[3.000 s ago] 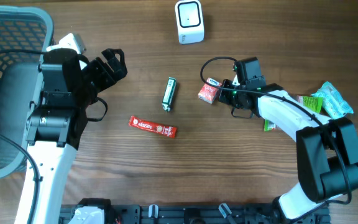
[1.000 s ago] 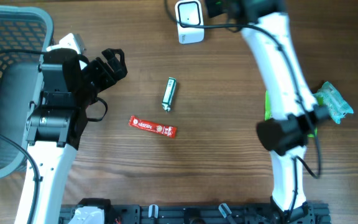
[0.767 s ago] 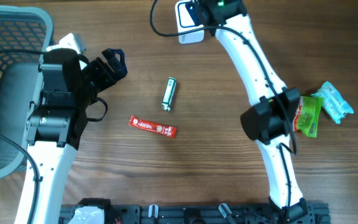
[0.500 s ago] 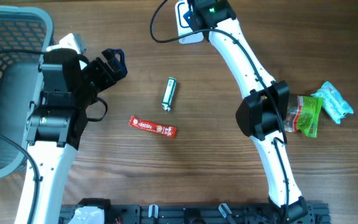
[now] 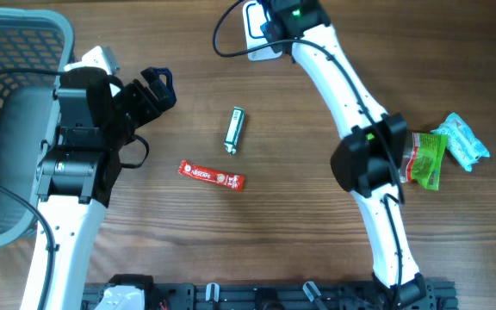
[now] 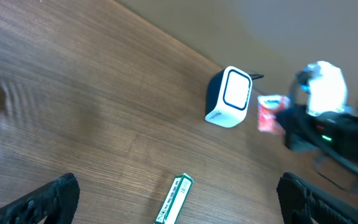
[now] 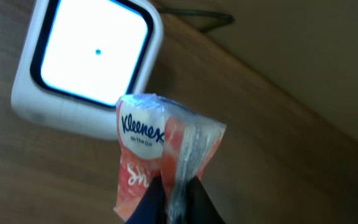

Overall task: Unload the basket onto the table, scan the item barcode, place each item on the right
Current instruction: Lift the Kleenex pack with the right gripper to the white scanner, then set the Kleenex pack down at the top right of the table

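Observation:
A red and white Kleenex tissue pack point(image 7: 160, 143) hangs pinched by its sealed plastic edge in my right gripper point(image 7: 174, 199), which is shut on it. The pack is held just in front of the white barcode scanner point(image 7: 92, 62), whose screen glows white. In the left wrist view the pack point(image 6: 268, 113) sits right beside the scanner point(image 6: 230, 96). From overhead, the right arm covers the pack and part of the scanner point(image 5: 255, 34) at the table's far edge. My left gripper point(image 5: 149, 90) hovers at the left, open and holding nothing.
A green box point(image 5: 235, 129) and a red Nescafe stick point(image 5: 212, 176) lie mid-table. A green packet point(image 5: 426, 159) and a teal packet point(image 5: 461, 142) lie at the right. A grey wire basket point(image 5: 7, 52) stands at the far left.
My right arm lifted the tissue pack from the table's right-middle and carried it up to the scanner, where it is still moving. The left arm has not moved.

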You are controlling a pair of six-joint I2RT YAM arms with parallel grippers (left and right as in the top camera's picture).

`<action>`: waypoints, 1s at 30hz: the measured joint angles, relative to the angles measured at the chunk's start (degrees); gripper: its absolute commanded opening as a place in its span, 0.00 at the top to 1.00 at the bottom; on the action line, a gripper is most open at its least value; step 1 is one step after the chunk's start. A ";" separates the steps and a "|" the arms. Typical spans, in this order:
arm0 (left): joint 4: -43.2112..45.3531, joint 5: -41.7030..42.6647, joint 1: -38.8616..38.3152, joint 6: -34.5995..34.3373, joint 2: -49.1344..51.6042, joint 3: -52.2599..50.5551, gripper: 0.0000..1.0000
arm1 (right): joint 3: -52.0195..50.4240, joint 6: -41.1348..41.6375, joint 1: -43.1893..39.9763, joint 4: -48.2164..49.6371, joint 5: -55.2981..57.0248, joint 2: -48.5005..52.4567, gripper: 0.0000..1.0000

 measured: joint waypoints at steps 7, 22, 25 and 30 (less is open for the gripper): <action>0.00 0.00 0.00 0.00 0.00 0.00 0.00 | 0.20 10.80 -2.95 -19.80 -3.74 -23.02 0.95; -0.02 0.02 0.00 0.00 0.00 0.00 0.00 | -26.05 22.43 -8.85 -32.24 -10.14 -45.13 0.96; 0.00 0.00 0.00 -0.02 0.00 0.00 0.00 | -38.01 27.56 -10.38 -32.35 -5.27 -49.92 0.96; 0.00 0.00 0.00 0.00 0.00 0.00 0.00 | -55.45 31.06 -14.19 -20.79 -0.72 -50.56 0.80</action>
